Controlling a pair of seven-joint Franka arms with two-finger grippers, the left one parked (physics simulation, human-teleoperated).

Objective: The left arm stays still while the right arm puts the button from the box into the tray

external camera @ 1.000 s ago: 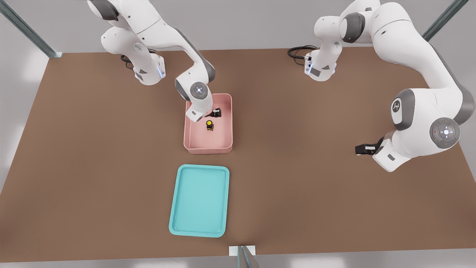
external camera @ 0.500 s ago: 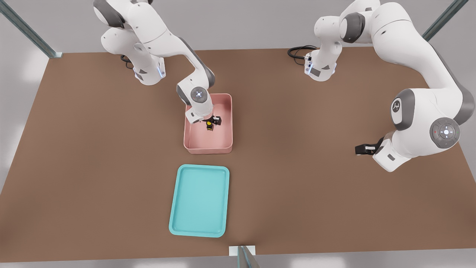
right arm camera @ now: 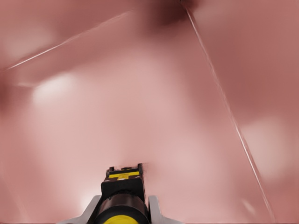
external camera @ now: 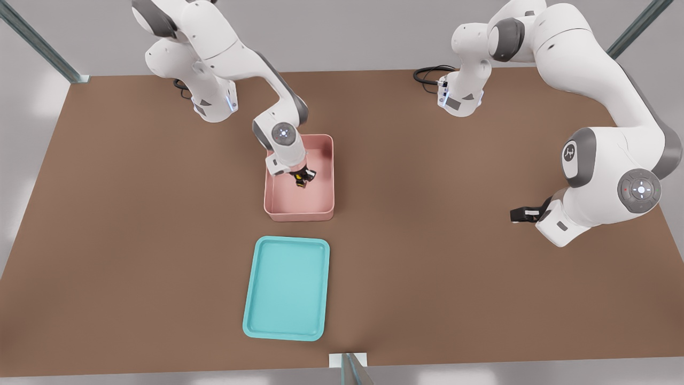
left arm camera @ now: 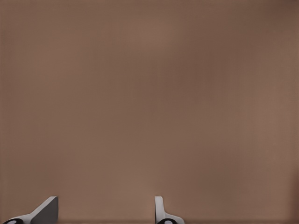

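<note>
The pale pink box [external camera: 299,216] stands mid-table, and my gripper [external camera: 302,177] reaches down inside it from the arm on the front view's left. The tiny button [external camera: 299,180], with its yellow cap and black body, sits between the fingers on the box floor. In the right wrist view the button [right arm camera: 122,186] fills the gap of the gripper [right arm camera: 124,207]. Both grey fingertips [right arm camera: 92,208] press against its sides, with the pink box floor [right arm camera: 140,116] all around. The turquoise tray [external camera: 286,289] lies a little nearer the camera than the box, and nothing is in it.
The parked arm [external camera: 588,160] hangs over the table [external camera: 427,267] at the front view's right, its gripper [external camera: 526,214] low above the surface. Cables [external camera: 427,75] lie by the far arm base. A metal post [external camera: 350,369] stands at the near edge.
My gripper came down from above the box's far part onto the button, and its fingers drew together around it. The button, box and tray have stayed in place.
</note>
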